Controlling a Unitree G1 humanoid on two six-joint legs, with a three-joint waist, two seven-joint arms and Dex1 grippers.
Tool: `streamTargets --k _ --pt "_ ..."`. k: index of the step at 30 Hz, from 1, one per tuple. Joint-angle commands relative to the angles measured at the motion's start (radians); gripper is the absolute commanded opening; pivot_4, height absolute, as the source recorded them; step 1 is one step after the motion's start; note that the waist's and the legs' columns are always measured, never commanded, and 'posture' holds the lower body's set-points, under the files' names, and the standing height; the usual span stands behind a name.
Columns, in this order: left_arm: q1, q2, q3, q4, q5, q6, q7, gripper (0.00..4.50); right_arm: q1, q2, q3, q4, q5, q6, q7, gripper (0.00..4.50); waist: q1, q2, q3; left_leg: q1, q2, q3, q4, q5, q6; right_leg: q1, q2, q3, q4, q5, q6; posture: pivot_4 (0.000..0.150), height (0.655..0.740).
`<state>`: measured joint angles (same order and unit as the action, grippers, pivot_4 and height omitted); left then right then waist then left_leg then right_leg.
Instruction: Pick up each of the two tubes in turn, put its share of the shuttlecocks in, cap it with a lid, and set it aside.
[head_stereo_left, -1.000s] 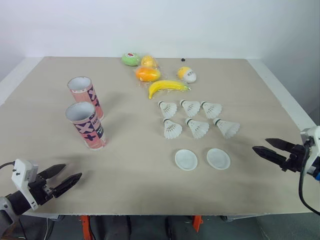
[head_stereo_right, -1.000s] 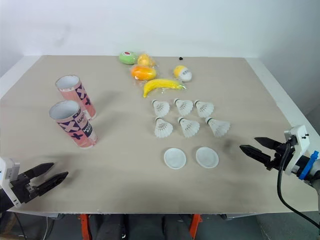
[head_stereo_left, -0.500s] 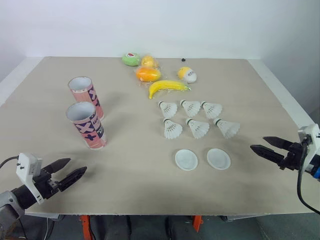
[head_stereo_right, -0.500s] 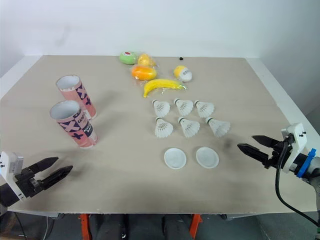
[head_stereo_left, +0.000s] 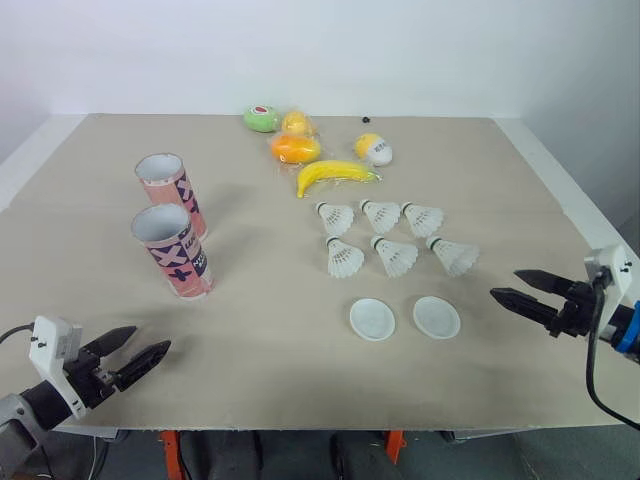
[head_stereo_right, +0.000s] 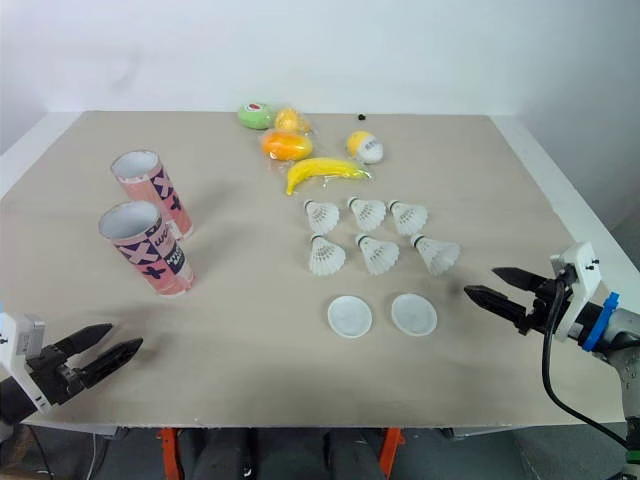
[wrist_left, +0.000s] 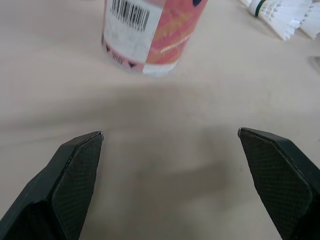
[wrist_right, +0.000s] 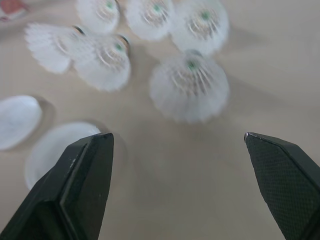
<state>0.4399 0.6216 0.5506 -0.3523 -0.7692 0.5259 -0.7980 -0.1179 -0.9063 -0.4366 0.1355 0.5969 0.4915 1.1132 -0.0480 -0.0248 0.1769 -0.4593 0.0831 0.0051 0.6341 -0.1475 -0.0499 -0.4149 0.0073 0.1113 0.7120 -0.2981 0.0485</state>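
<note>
Tubes stand upright and open-topped on the left of the table (head_stereo_left: 300, 390), the nearer tube (head_stereo_left: 172, 250) just in front of the farther tube (head_stereo_left: 172, 192). Six shuttlecocks (head_stereo_left: 383, 240) lie in two rows right of centre, with two white lids (head_stereo_left: 372, 320) side by side just near of them. We see our left gripper (head_stereo_left: 150, 339) at the near left edge and our right gripper (head_stereo_left: 505, 283) at the right edge, both spread wide and empty.
</note>
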Motion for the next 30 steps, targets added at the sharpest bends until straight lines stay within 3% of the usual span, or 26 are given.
streamTargets --k 1,4,9,11,16,22,30 --pt "-0.003 -0.006 0.082 0.046 -0.057 -0.015 -0.04 4.5 -0.003 0.014 -0.02 -0.149 0.101 0.076 0.002 4.47 0.0 0.0 0.0 0.0 0.0 0.0 0.0 0.0 0.0 0.0 0.0 0.0 0.0 0.0 0.0 0.15 0.6946" --pt "-0.056 0.008 0.111 0.158 -0.07 -0.043 -0.093 4.5 0.006 0.057 0.005 -0.324 0.204 0.163 -0.033 4.47 0.0 0.0 0.0 0.0 0.0 -0.001 0.0 0.0 0.0 0.0 0.001 0.0 0.001 0.0 0.0 0.15 0.6946" --pt "-0.12 0.029 0.042 0.243 0.058 -0.214 -0.213 4.5 -0.033 0.149 0.101 -0.576 0.333 0.244 -0.143 4.47 0.001 -0.002 -0.001 0.0 0.0 -0.002 0.0 0.0 0.0 -0.003 0.0 0.0 0.0 0.0 0.0 0.15 0.6946" --pt "-0.182 0.032 -0.002 0.304 0.115 -0.294 -0.244 4.5 -0.049 0.182 0.198 -0.648 0.289 0.252 -0.203 4.47 0.001 -0.002 -0.001 0.0 0.0 -0.002 0.0 0.0 0.0 -0.003 0.0 0.0 0.0 0.0 -0.001 0.15 0.6946" --pt "-0.344 0.08 -0.133 0.465 0.264 -0.444 -0.321 4.5 -0.042 0.23 0.283 -0.72 0.285 0.258 -0.271 4.47 0.004 -0.005 -0.002 -0.002 0.0 -0.001 0.0 0.0 0.0 -0.004 -0.001 -0.001 0.0 0.0 -0.001 0.15 0.6946" --pt "-0.564 0.114 -0.196 0.672 0.315 -0.5 -0.366 4.5 -0.022 0.239 0.271 -0.824 0.383 0.286 -0.309 4.47 0.008 -0.006 -0.002 -0.004 0.001 -0.002 0.0 0.0 0.0 -0.002 0.0 -0.003 0.001 0.0 -0.001 0.15 0.6946" --pt "-0.793 0.079 -0.316 0.911 0.383 -0.604 -0.478 4.5 0.018 0.239 0.291 -0.861 0.36 0.259 -0.363 4.47 0.005 -0.006 -0.003 -0.003 0.002 -0.003 0.0 0.0 0.0 -0.001 0.003 -0.003 0.002 0.003 0.004 0.15 0.6946"
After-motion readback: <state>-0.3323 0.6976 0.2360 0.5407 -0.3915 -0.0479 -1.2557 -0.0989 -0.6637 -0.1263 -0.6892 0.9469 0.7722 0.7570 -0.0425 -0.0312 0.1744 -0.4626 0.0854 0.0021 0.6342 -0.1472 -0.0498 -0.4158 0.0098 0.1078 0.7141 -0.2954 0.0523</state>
